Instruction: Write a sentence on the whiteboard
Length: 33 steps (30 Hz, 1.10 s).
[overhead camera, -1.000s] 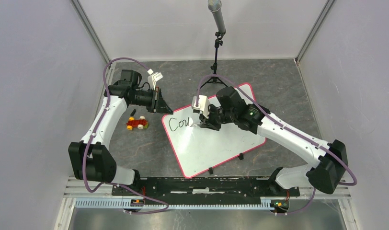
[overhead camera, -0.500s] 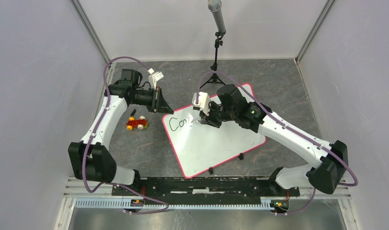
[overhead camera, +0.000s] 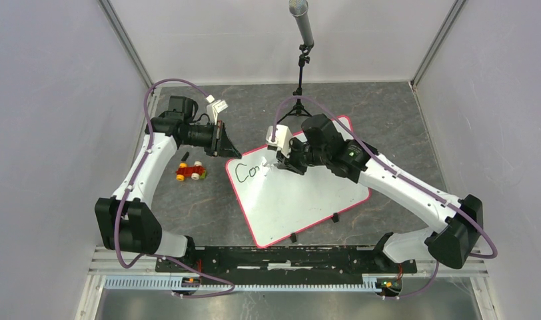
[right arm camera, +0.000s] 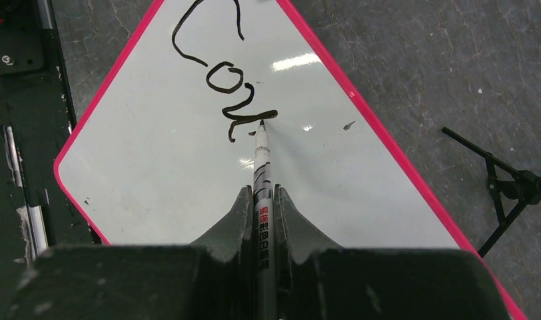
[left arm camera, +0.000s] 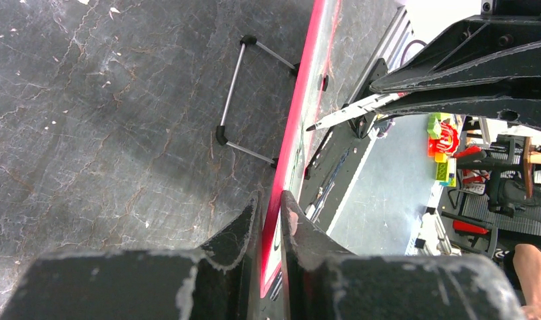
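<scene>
The whiteboard [overhead camera: 301, 200] with its pink-red rim lies tilted on the grey table. My left gripper [overhead camera: 229, 152] is shut on the board's left corner; in the left wrist view [left arm camera: 273, 213] the red rim [left arm camera: 301, 100] runs between my fingers. My right gripper [overhead camera: 286, 163] is shut on a marker [right arm camera: 262, 167] whose tip touches the board [right arm camera: 188, 173]. Black script [overhead camera: 249, 171] reads roughly "Cou"; it also shows in the right wrist view [right arm camera: 224, 80]. The rest of the sentence is not on the board.
A red and yellow toy car [overhead camera: 190, 173] and a small black cap [overhead camera: 185, 157] lie left of the board. A microphone stand [overhead camera: 299, 80] rises behind it, with its tripod legs [right arm camera: 508, 187] near the far edge. Black clips [overhead camera: 334, 217] sit at the board's near edge.
The right gripper and marker have moved slightly right and away along the first line, adding strokes after "Co". The left arm and board have not moved.
</scene>
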Each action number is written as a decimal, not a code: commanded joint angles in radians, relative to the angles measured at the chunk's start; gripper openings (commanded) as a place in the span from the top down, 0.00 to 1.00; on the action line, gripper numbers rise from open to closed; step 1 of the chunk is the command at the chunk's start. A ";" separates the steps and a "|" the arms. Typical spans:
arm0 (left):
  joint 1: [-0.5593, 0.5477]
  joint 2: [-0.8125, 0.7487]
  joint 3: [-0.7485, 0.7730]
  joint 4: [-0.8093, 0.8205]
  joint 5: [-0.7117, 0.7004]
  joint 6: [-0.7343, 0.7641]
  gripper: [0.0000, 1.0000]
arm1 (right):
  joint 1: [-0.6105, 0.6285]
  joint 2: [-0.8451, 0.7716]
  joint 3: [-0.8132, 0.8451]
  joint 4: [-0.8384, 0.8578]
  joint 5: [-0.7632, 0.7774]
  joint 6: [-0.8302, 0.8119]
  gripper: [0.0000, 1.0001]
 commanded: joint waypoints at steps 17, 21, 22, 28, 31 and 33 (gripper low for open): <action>-0.022 0.002 0.025 -0.017 -0.010 0.033 0.98 | -0.020 0.025 0.039 0.052 0.049 -0.017 1.00; -0.022 0.006 0.026 -0.017 -0.012 0.033 0.98 | -0.024 0.025 0.026 0.049 0.055 -0.023 1.00; -0.022 0.006 0.027 -0.017 -0.011 0.033 0.98 | -0.027 0.025 0.023 0.047 0.058 -0.024 1.00; -0.022 0.007 0.030 -0.017 -0.011 0.031 0.98 | -0.034 -0.005 -0.013 0.035 0.068 -0.023 1.00; -0.022 0.008 0.031 -0.016 -0.012 0.031 0.98 | -0.035 -0.023 -0.036 0.028 0.058 -0.022 1.00; -0.022 0.009 0.032 -0.017 -0.012 0.031 0.98 | -0.034 -0.032 -0.054 0.021 0.047 -0.019 1.00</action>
